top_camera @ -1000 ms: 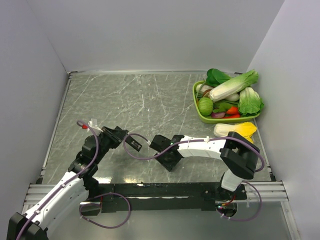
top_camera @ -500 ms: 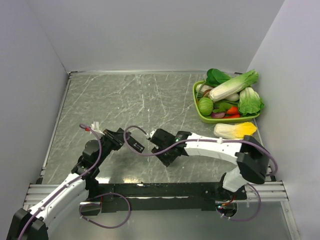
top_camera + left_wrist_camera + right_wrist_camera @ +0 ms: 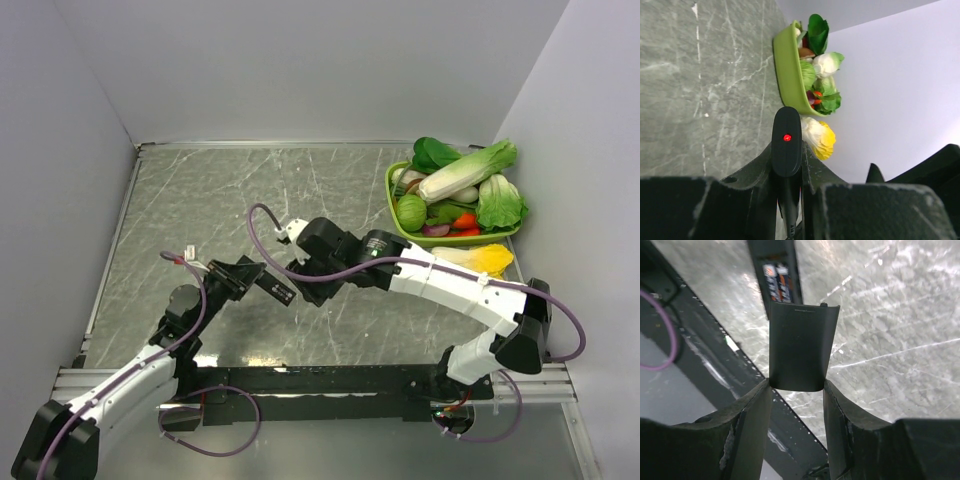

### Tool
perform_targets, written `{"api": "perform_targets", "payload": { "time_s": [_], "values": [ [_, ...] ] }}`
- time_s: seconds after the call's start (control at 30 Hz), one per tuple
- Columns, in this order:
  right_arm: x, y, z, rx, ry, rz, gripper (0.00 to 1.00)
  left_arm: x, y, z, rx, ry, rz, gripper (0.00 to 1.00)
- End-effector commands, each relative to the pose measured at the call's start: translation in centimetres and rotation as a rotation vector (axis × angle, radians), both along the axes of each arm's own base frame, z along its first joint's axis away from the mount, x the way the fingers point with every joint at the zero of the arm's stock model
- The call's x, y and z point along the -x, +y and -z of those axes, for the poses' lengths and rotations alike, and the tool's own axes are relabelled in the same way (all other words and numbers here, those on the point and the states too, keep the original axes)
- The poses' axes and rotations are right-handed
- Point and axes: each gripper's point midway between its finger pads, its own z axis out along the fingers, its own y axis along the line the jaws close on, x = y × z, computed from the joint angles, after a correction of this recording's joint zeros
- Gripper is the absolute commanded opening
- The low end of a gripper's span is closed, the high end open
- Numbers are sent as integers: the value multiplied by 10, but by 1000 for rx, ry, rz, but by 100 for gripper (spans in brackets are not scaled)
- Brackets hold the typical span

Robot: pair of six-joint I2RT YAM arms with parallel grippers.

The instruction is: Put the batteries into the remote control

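My left gripper is shut on the remote control and holds it above the near middle of the table. The left wrist view shows the remote edge-on between the fingers, with a red light on it. My right gripper is right beside the remote's far end. It is shut on the flat black cover piece, which sits just short of the remote's open compartment. Two batteries lie side by side in that compartment.
A green tray of toy vegetables stands at the back right, with a yellow-tipped cabbage in front of it. The black front rail runs along the near edge. Grey walls close in the table on three sides.
My right arm has stretched out to the left and away from me, bringing the cover piece to the remote's end. My left gripper has shifted slightly right with the remote.
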Motion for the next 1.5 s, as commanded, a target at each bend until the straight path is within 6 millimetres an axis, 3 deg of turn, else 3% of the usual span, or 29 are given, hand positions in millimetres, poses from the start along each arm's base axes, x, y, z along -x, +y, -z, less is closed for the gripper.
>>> {"api": "perform_targets", "payload": {
  "time_s": [0.0, 0.3, 0.63, 1.47],
  "values": [
    [12, -3, -9, 69, 35, -58, 17, 1, -7, -47, 109, -101, 36, 6],
    [21, 13, -12, 131, 63, -121, 17, 3, -9, -65, 155, -119, 55, 5],
    [17, 23, -11, 181, 62, -122, 17, 9, -9, -74, 210, -112, 71, 4],
    [10, 31, -2, 273, 33, -117, 18, 5, -1, -74, 254, -41, 16, 2]
  ]
}}
